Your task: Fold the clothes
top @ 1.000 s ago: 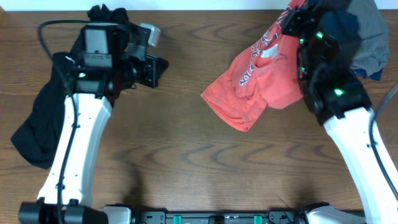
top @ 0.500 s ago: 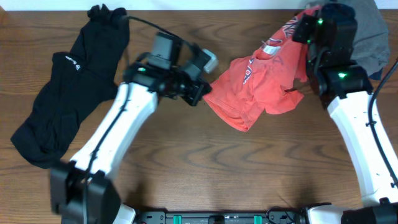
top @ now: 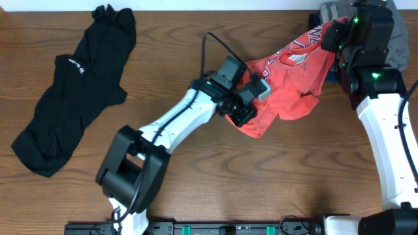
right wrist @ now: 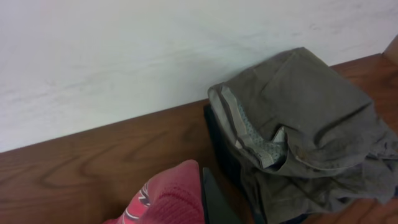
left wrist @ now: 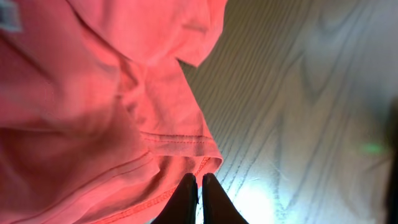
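A red T-shirt (top: 294,81) lies crumpled at the back right of the wooden table, its collar end lifted. My right gripper (top: 328,32) is shut on the collar end; in the right wrist view the bunched red fabric (right wrist: 168,199) sits against its dark finger (right wrist: 202,177). My left arm reaches across, and its gripper (top: 248,116) is at the shirt's lower-left hem. In the left wrist view its jaws (left wrist: 199,180) are shut with nothing between them, tips at the hem (left wrist: 174,140). A black shirt (top: 72,98) lies spread at the far left.
A grey garment (top: 397,39) lies heaped at the back right corner over something dark blue; both also show in the right wrist view, the grey garment (right wrist: 305,143) and the dark blue one (right wrist: 217,143). A white wall (right wrist: 155,56) stands behind the table edge.
My left arm swung from over the black shirt rightward to the red shirt's hem. My right gripper moved down and right, pulling the collar end with it.
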`<state>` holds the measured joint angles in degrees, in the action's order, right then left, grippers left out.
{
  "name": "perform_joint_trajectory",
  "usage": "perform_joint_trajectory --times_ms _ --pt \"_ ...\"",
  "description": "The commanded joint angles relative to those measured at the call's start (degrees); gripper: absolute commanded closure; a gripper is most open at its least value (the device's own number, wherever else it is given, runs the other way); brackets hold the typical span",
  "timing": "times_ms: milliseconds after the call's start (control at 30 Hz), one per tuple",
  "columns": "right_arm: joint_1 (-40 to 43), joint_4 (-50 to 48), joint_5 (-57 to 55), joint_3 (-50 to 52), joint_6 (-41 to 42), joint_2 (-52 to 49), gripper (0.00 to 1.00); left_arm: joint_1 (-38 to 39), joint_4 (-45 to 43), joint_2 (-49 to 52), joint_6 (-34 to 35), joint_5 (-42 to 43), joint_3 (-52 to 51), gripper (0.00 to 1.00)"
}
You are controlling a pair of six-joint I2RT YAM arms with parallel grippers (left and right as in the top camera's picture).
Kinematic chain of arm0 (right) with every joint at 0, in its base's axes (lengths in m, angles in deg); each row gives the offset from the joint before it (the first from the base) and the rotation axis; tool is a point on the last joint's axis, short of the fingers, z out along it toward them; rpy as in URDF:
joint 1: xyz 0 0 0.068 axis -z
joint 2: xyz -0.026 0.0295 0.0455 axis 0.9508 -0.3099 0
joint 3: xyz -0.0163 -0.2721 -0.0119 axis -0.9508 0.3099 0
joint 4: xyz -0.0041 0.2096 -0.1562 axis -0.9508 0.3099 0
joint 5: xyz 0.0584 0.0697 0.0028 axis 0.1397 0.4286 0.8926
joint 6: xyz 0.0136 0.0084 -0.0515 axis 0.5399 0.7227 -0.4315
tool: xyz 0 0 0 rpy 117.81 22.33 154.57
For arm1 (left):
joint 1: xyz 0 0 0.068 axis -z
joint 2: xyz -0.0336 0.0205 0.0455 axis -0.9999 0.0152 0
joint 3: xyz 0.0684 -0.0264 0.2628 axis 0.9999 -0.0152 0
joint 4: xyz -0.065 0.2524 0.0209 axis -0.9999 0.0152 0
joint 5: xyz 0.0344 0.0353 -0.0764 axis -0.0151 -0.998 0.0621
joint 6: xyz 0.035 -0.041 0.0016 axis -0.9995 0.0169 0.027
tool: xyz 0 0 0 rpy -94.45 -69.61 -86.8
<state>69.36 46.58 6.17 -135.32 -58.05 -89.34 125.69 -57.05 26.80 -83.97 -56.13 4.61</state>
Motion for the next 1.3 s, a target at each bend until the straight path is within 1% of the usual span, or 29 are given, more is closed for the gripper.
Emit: perform_joint_trajectory --times_ms 0,67,233,333,533,867,900,1000,1067,1100,1133,1200,1267 --pt "0.39 0.22 0.63 -1.36 -0.15 -0.81 0.99 1.68 -0.55 2.29 -0.83 -3.96 -0.28 0.92" --pt "0.39 0.44 0.66 -1.36 -0.17 -0.92 0.99 2.62 -1.53 3.56 -0.98 -5.16 -0.28 0.92" --pt "0.39 0.79 0.63 -1.36 -0.17 -1.01 0.99 3.76 -2.40 5.33 -0.96 -12.04 -0.28 0.92" --pt "0.39 0.79 0.66 -1.36 -0.17 -1.01 0.99 3.76 -2.78 5.84 -0.96 -14.25 -0.31 0.92" --pt "0.39 0.83 0.87 -1.36 -0.17 -1.01 0.99 3.78 -5.57 8.57 -0.94 -14.16 -0.31 0.92" --pt "0.39 1.27 0.85 -1.33 -0.17 -1.01 0.99 3.91 -4.63 9.40 -0.94 -13.53 -0.31 0.92" --pt "0.39 1.25 0.83 -1.33 -0.17 -1.01 0.99 3.93 -4.50 9.40 -0.94 -13.53 -0.33 0.90" --pt "0.39 1.20 0.83 -1.33 -0.17 -1.01 0.99 3.93 -4.48 9.40 -0.94 -13.55 -0.33 0.87" --pt "0.39 1.25 0.83 -1.31 -0.17 -1.01 0.97 3.91 -4.48 9.40 -0.94 -13.57 -0.33 0.64" --pt "0.39 1.27 0.83 -1.29 -0.17 -1.01 0.95 3.91 -4.46 9.40 -0.96 -13.60 -0.33 0.57" --pt "0.39 1.27 0.83 -1.25 -0.17 -1.01 0.93 3.91 -4.46 9.40 -0.96 -13.70 -0.33 0.53" --pt "0.39 1.27 0.83 -1.25 -0.17 -1.01 0.91 3.91 -4.50 9.40 -0.96 -15.15 -0.33 0.49" --pt "0.39 1.25 0.83 -1.25 -0.17 -1.03 0.90 3.91 -4.55 9.40 -0.96 -16.98 -0.33 0.49"
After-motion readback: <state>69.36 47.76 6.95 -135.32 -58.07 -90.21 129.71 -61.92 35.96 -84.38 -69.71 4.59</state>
